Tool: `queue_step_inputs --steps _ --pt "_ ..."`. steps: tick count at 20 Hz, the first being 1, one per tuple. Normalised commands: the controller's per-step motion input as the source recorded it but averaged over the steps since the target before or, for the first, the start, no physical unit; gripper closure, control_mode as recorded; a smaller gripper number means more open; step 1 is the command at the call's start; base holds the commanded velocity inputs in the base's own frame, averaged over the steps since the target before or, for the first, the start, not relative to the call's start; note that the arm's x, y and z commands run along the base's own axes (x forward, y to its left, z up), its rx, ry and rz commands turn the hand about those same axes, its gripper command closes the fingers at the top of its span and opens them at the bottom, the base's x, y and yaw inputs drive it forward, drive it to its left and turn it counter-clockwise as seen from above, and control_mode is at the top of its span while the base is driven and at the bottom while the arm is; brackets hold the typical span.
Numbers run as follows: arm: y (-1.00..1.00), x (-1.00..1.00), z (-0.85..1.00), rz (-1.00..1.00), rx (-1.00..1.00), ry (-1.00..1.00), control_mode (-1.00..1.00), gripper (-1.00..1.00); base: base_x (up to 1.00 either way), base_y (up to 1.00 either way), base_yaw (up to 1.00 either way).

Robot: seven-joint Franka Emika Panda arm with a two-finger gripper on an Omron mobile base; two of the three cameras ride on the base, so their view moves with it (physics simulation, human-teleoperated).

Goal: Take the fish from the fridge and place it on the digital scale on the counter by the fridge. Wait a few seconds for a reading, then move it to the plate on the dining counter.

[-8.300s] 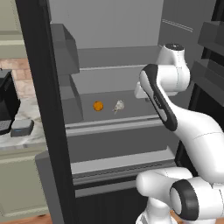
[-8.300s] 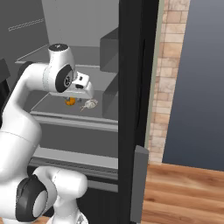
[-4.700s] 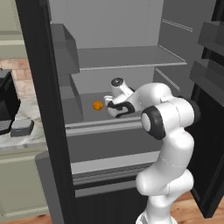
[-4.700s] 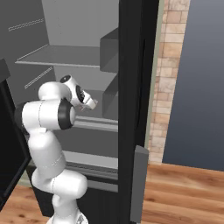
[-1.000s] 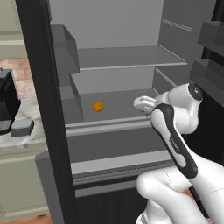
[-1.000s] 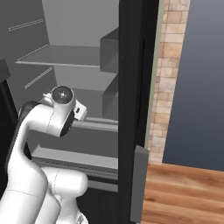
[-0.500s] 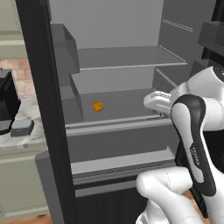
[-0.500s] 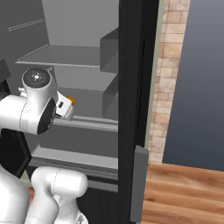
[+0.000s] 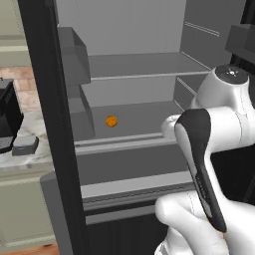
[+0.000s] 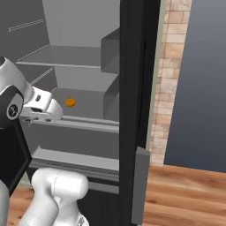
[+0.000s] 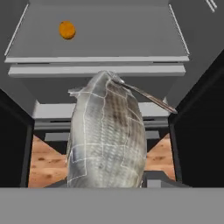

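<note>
Gripper (image 10: pixel 33 118) clamped narrowly on fish (image 11: pixel 107 135) outside fridge (image 9: pixel 144 64); liable to slip during swing left toward digital scale (image 9: pixel 25 145).

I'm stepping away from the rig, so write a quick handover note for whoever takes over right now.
Gripper: shut on the fish, drawn back just outside the open fridge.
Orange fruit: on the fridge's middle shelf.
Digital scale: bare, on the counter left of the fridge beside the black coffee machine.
Done: fish picked out of the fridge.
Left: set it on the scale, wait for a reading, then carry it to the plate on the dining counter.
</note>
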Motion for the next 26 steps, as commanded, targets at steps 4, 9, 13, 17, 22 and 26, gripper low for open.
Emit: queue_step_inputs --steps 4,9,13,17,22,26 --pt "0.0 -0.04 -0.13 0.0 -0.28 0.09 -1.0 1.0 0.0 0.0 0.0" --pt "0.0 -0.01 -0.03 0.0 -0.03 0.01 1.0 1.0 -0.42 0.0 0.0" --pt "0.0 0.0 0.0 0.0 0.0 0.0 1.0 1.0 -1.0 0.0 0.0" --pt "0.0 0.0 0.0 0.0 0.0 0.0 1.0 1.0 -1.0 0.04 0.0" --pt "0.0 0.0 0.0 0.0 0.0 0.0 1.0 1.0 -1.0 0.53 0.0" --pt "0.0 0.0 0.0 0.0 0.0 0.0 1.0 1.0 -0.81 0.98 0.0"
